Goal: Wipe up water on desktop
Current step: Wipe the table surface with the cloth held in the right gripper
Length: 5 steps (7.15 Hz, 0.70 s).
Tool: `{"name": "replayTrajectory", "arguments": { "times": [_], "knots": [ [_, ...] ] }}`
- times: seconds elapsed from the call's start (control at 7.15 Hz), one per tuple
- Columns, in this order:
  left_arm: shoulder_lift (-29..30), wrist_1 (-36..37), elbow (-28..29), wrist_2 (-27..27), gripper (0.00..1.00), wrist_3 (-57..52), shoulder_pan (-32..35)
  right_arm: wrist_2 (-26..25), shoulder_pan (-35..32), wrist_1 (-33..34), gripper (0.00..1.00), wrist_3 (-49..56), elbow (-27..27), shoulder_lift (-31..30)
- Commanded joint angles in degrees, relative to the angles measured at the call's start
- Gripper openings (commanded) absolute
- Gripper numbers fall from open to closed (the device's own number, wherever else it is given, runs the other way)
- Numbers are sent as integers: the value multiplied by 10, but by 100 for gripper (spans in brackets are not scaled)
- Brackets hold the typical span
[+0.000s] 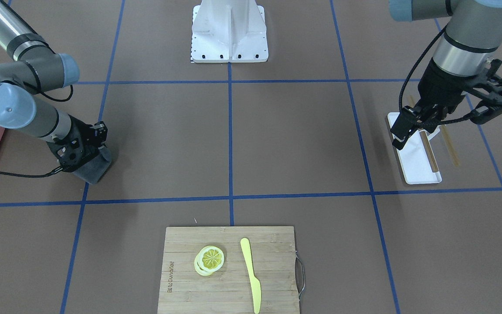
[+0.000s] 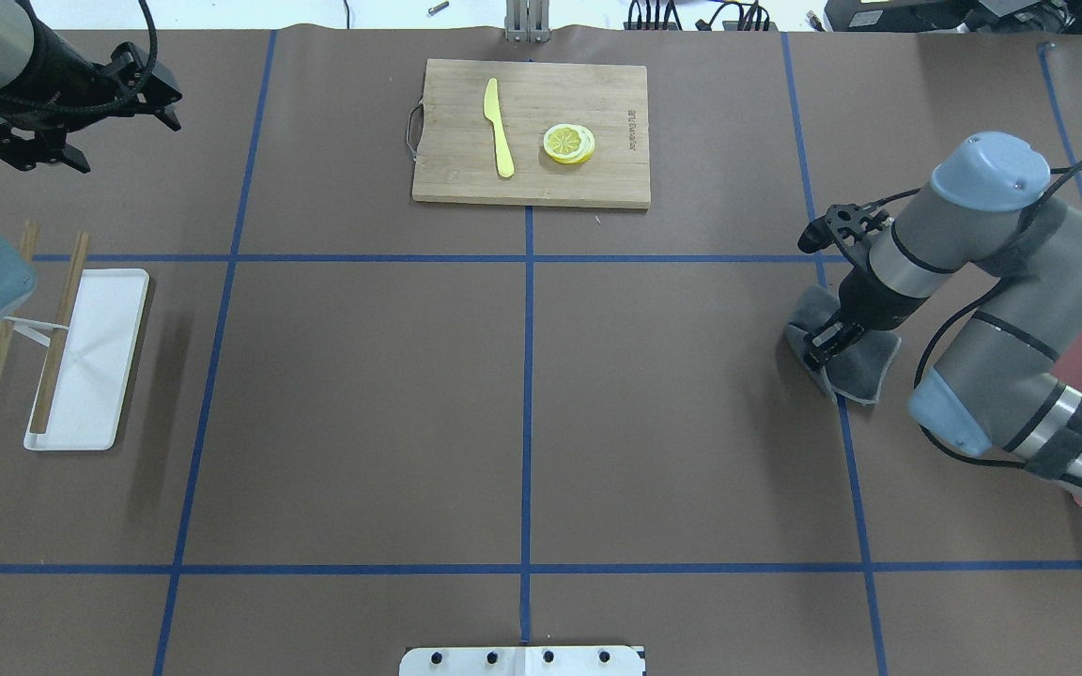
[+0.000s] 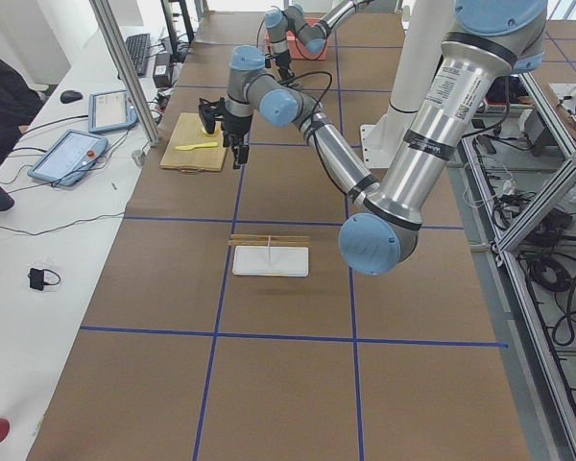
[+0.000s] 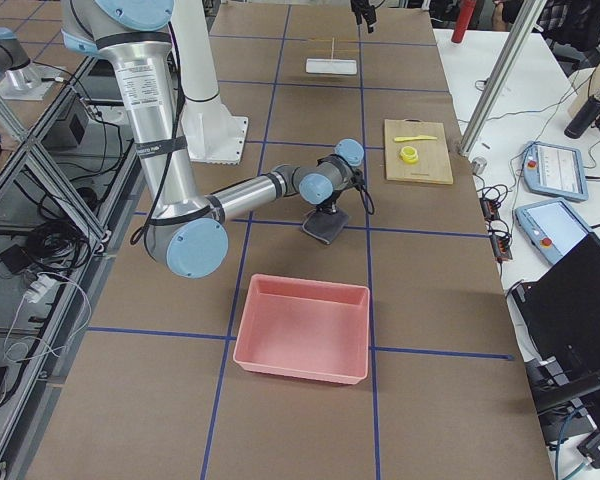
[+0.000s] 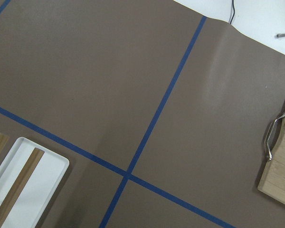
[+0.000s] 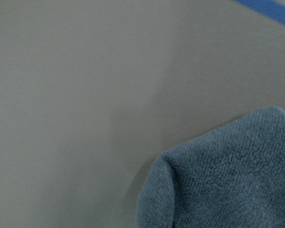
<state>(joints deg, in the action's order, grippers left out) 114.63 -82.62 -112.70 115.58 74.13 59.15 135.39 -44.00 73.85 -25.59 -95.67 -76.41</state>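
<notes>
The desktop (image 2: 363,394) is a wide brown surface with a grid of blue tape lines; no water shows on it in any view. A grey cloth (image 2: 865,371) lies on it at the right, also seen in the front view (image 1: 98,168) and filling the lower right of the right wrist view (image 6: 228,180). My right gripper (image 2: 823,345) is down on the cloth's left edge, shut on it and pressing it to the desktop. My left gripper (image 2: 165,99) hangs open and empty in the air at the far left, above the white tray in the front view (image 1: 410,131).
A white tray (image 2: 104,357) with wooden sticks (image 2: 62,329) lies at the left. A bamboo cutting board (image 2: 466,178) with a yellow knife (image 2: 499,131) and lemon slices (image 2: 568,144) sits at the far middle. A pink bin (image 4: 300,330) stands at the right end.
</notes>
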Motion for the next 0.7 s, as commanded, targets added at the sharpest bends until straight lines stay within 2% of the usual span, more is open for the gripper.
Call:
{"name": "replayTrajectory", "arguments": {
  "times": [0.0,0.28,0.56],
  "knots": [
    [0,0,3,0,98,0,1,-5,71,-1,0,-90,-66,-15],
    [0,0,3,0,98,0,2,-33,139,-1,0,-163,-118,-28],
    [0,0,3,0,98,0,1,-85,158,-1,0,-176,-110,-2]
  ]
}}
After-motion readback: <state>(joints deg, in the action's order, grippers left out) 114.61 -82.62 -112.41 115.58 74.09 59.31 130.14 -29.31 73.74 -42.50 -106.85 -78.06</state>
